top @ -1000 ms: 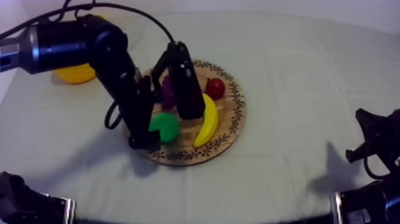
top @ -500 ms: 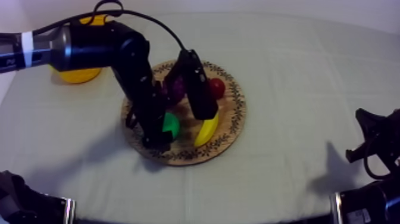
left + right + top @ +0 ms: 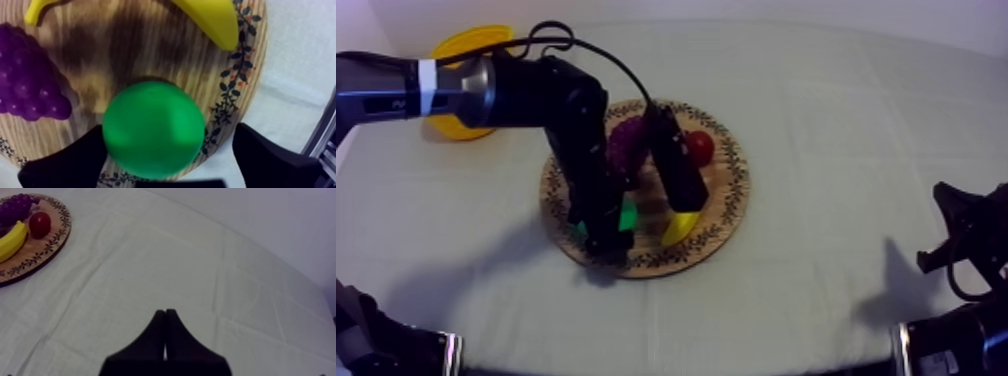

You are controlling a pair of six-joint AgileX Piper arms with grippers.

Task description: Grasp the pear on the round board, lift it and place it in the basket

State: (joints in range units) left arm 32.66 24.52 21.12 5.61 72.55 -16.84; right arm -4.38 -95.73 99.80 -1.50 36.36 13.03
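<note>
The cloth-covered table (image 3: 836, 110) carries the round wooden board (image 3: 731, 190), with the yellow basket (image 3: 461, 42) well apart at the far left corner. My left arm reaches in over the board, and the left gripper (image 3: 168, 132) has its fingers spread, one on each side of the green pear (image 3: 152, 129), which sits near the board's rim. One finger looks just beside the fruit; the other stands off it. To grip well, I judge the jaws should centre on the pear's widest part, close squarely and lift straight up, clear of the banana (image 3: 210, 17) and grapes (image 3: 27, 80). The small red fruit (image 3: 699, 148) lies beyond them. The right gripper (image 3: 165, 312) rests pressed shut on nothing. Compared with a second ago, the left arm has swung farther over the board, hiding more of the pear and uncovering more of the basket; the right arm is unchanged.
</note>
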